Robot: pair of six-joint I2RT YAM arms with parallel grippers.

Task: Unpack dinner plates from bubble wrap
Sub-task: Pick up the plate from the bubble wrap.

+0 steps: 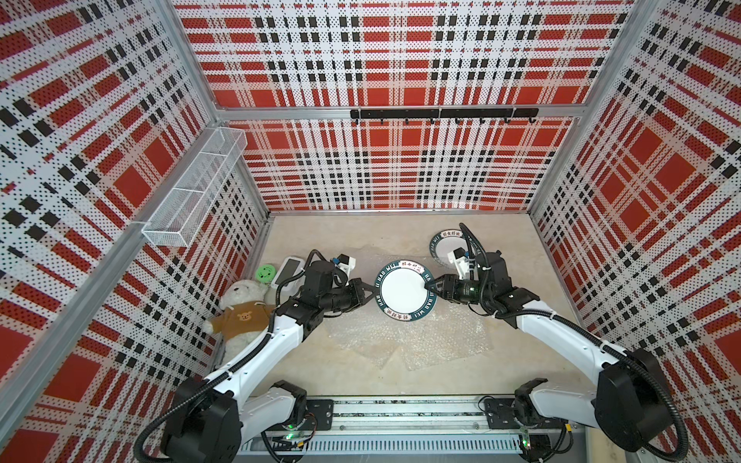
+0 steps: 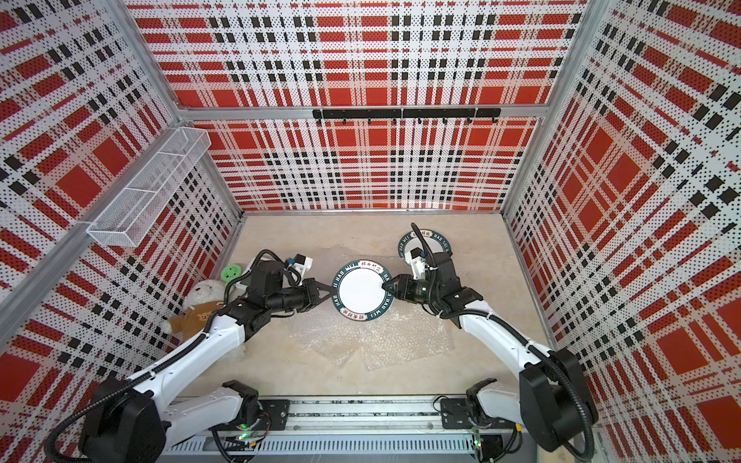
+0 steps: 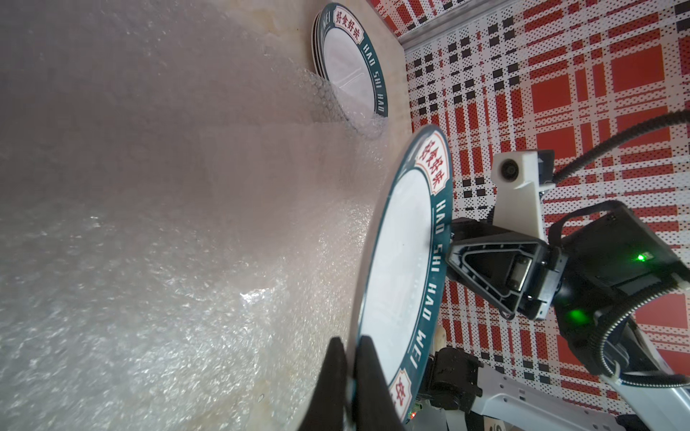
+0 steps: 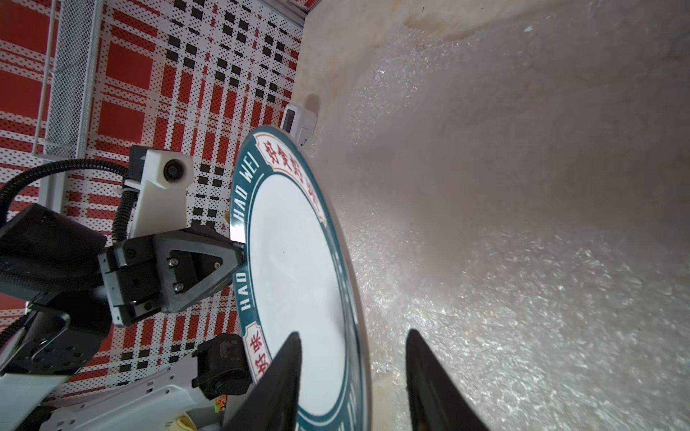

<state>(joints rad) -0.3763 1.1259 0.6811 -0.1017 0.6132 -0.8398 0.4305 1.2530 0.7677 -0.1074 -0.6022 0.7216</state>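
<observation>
- While your two arms meet mid-scene over the counter (image 1: 304,232), the dinner plate (image 1: 403,294) hangs between them, face up and raised off the bubble wrap (image 1: 405,344).
- Your left hand (image 1: 375,296) is pressed together on the plate's left rim. The left wrist view shows both fingers (image 3: 367,369) tight against the edge.
- Your right hand (image 4: 353,336) straddles the right rim with its fingers spread. One finger lies over the white face and its partner stands apart below the plate, so nothing is clamped on that side.
- Clear sheets of the wrap lie flat and overlapping on the counter, under the raised plate and on the near side of it.
- At the far right you have a stack of plates (image 1: 443,245), partly hidden behind the right arm. In the left wrist view, an edge of wrap laps onto its rim.
- Against the left wall sit a plush bear (image 1: 240,308), a small green disc (image 1: 266,273) and a white device (image 1: 289,269), all well apart from the raised plate.
</observation>
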